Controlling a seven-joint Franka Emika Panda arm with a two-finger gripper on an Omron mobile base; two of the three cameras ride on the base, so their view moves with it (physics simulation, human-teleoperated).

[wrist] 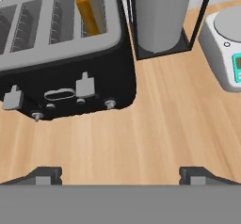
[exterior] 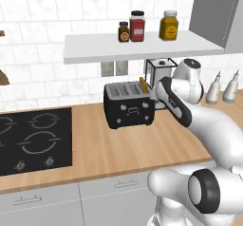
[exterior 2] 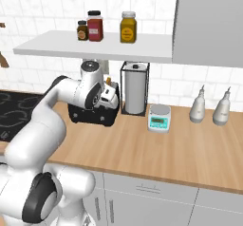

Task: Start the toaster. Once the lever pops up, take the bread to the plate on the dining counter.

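The white arm (exterior: pixel 204 125) reaches forward over the wooden tabletop (exterior: pixel 118 144) and bends down at the wrist, so the hand (wrist: pixel 120 173) hangs just off the right front corner of the toaster (exterior: pixel 129 105), tilted toward its knobs. The hand is spread wide and holds nothing, its two fingertips (wrist: pixel 44 173) far apart above bare wood. The toaster stands near the wall beside the paper towel holder (exterior 2: pixel 135 94), with the bread (wrist: pixel 86 6) upright in its rightmost slot, top edge poking out.
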